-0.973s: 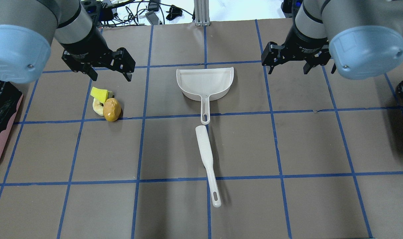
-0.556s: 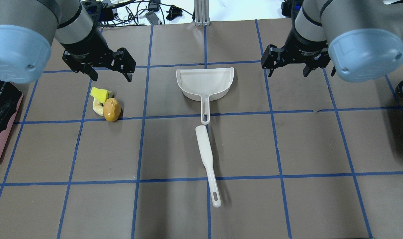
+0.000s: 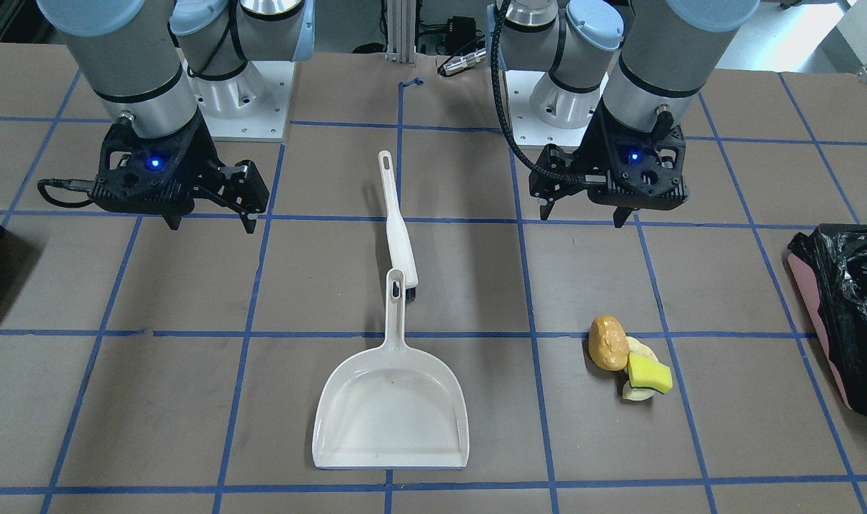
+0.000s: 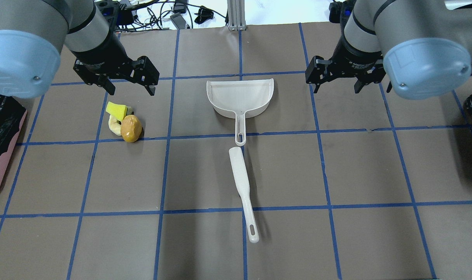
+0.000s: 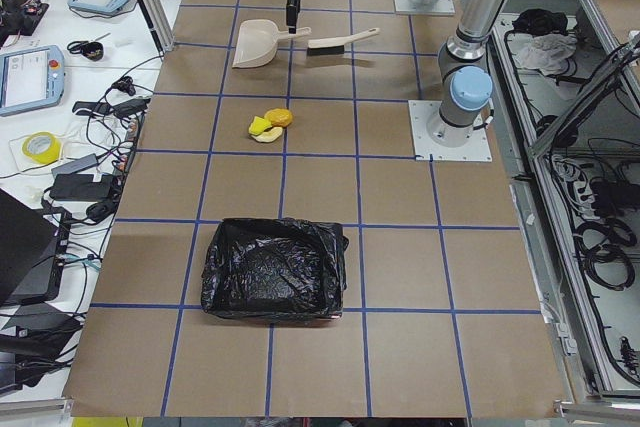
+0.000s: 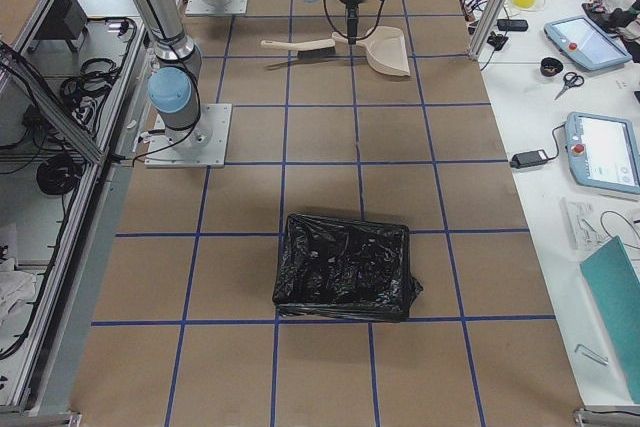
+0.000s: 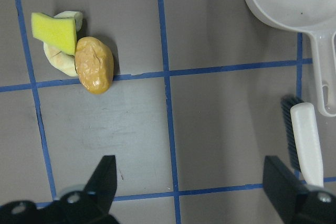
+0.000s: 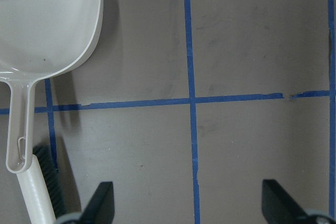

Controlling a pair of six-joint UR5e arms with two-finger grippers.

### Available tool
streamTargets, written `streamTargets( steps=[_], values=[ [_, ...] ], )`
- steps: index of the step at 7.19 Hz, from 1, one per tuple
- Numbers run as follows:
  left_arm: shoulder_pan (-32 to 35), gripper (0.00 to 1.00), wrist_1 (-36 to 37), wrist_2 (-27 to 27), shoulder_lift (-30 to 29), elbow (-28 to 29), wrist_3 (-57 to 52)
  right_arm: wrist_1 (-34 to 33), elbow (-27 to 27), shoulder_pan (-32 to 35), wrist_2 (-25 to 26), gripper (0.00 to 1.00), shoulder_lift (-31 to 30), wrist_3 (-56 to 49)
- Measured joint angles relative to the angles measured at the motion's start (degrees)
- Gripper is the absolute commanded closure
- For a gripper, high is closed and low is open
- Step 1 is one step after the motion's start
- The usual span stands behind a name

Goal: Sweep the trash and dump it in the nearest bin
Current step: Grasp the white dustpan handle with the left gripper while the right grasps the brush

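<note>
Your trash [image 4: 123, 122] lies on the surface [image 4: 205, 175] below the left claw [image 4: 131, 91]. Its long axis slants, with the sponge end toward the bin [image 3: 851, 285], which sits well outboard of that claw. That claw and the right claw [image 4: 337, 88] both gape wide, gripping nothing.

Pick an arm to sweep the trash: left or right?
Left. The left gripper hangs open beside the trash, and the bin sits on that same side. The right gripper is across the dustpan, farther off.
</note>
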State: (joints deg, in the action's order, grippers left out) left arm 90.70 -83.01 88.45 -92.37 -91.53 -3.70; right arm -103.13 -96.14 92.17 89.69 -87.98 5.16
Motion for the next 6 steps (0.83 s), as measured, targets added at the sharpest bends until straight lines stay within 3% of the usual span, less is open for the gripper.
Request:
streamTargets(
  steps=[3, 6],
  values=[
    [-2.56, 0.0, 0.73, -0.12, -1.39, 0.85, -3.02, 0.02, -5.62, 0.17, -1.0, 0.0, -2.53, 0.07],
    [-3.01, 0.0, 4.13, -0.15, -7.54, 5.74, -2.83, -0.63, -13.46, 2.86, -7.52, 0.0, -6.83, 0.7]
  ],
)
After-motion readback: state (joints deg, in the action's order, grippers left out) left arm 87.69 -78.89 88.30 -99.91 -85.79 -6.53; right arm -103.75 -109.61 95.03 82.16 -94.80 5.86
